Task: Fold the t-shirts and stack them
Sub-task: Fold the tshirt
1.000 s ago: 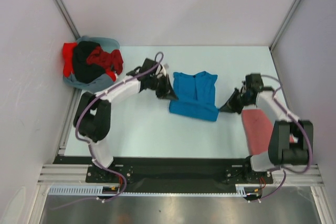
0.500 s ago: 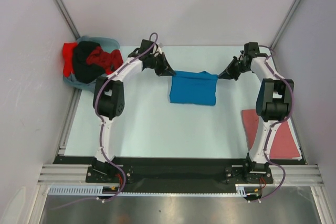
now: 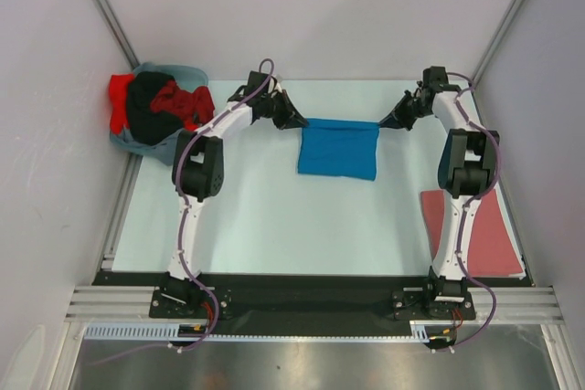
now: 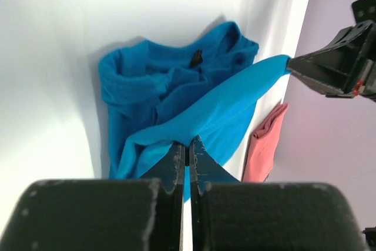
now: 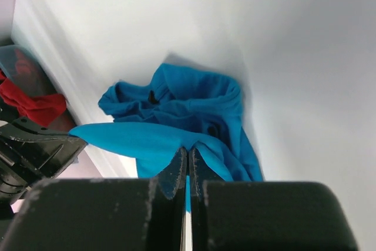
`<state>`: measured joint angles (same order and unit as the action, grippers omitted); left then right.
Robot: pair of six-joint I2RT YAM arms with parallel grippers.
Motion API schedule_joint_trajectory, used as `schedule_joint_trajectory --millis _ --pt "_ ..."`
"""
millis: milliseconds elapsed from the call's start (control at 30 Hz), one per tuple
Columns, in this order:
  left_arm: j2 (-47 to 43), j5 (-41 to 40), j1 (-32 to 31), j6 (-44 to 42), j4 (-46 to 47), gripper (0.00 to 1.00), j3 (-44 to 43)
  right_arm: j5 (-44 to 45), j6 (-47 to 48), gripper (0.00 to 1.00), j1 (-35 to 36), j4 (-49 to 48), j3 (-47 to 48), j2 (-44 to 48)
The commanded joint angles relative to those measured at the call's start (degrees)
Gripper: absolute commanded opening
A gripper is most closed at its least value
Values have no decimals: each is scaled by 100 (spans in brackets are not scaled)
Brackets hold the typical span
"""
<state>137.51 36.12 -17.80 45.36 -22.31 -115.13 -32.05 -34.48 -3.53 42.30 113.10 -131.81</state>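
Note:
The bright blue t-shirt (image 3: 338, 148) hangs stretched between both grippers at the far middle of the table, its lower part trailing toward the near side. My left gripper (image 3: 299, 121) is shut on its left top corner. My right gripper (image 3: 384, 122) is shut on its right top corner. In the left wrist view the blue t-shirt (image 4: 194, 104) runs from my closed left gripper (image 4: 189, 145) to the right gripper's fingers (image 4: 323, 69). The right wrist view shows the blue t-shirt (image 5: 176, 110) pinched in my right gripper (image 5: 188, 151). A folded pinkish-red t-shirt (image 3: 475, 235) lies at the right.
A grey-blue bin of red and black t-shirts (image 3: 160, 111) sits in the far left corner. Walls enclose the table on the left, far and right sides. The arm bases stand on the black rail (image 3: 311, 303) at the near edge.
Both grippers have moved away from me toward the far edge, pulling the blue t-shirt's top edge taut. The shirt now trails from the grippers toward the near side.

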Motion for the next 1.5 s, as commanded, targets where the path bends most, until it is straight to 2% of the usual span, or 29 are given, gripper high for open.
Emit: schedule_joint_trajectory --millis 0,267,433,500,600,633,667,700,800,867,900,1033,1133,1267,1333,1367,1433,1467 --pt "144 -219 207 288 279 0 -387 59 -76 0 -139 6 388 -196" --pt "399 -246 251 456 314 1 -686 59 -94 0 -139 -20 661 -503" --pt "653 -211 269 500 341 6 -967 85 -155 0 -157 -56 722 -609" --pt "750 -237 277 360 341 12 -1211 111 -190 9 -166 -178 757 -679" --pt "926 -658 321 -228 -132 29 -1695 -11 -462 14 -244 -556 810 -837" --pt "909 -685 347 -334 -256 33 -1810 -29 -489 18 -253 -600 915 -864" --pt "761 -668 356 -518 -283 39 -1768 -29 -429 28 -280 -461 1046 -890" --pt "603 -728 365 -650 -335 42 -1698 67 -332 31 -297 -347 1178 -882" --pt "-186 -965 348 -1169 -406 45 -987 348 10 45 -306 -47 1312 -523" --pt "-531 -1001 304 -1354 -406 44 -494 410 81 52 -280 -90 961 -66" --pt "-750 -1010 269 -1398 -389 44 -362 480 108 53 -254 -160 803 110" --pt "-928 -643 -20 -1259 109 40 156 384 143 54 167 -740 -6 708" --pt "-596 -222 -223 -864 541 35 35 -62 -171 51 309 -1249 -314 622" --pt "-253 315 -338 101 1876 34 298 -819 -804 32 335 -2933 -815 376" --pt "-33 431 -373 366 2569 33 316 -1144 -1103 26 335 -3445 -1043 147" --pt "177 562 -382 768 2913 33 351 -1450 -1601 23 335 -4249 -1183 60" --pt "389 528 -382 1114 3790 33 482 -1593 -1965 21 335 -5010 -1509 -195" --pt "608 389 -382 1289 3899 33 483 -1602 -2105 20 335 -5378 -1562 -274"
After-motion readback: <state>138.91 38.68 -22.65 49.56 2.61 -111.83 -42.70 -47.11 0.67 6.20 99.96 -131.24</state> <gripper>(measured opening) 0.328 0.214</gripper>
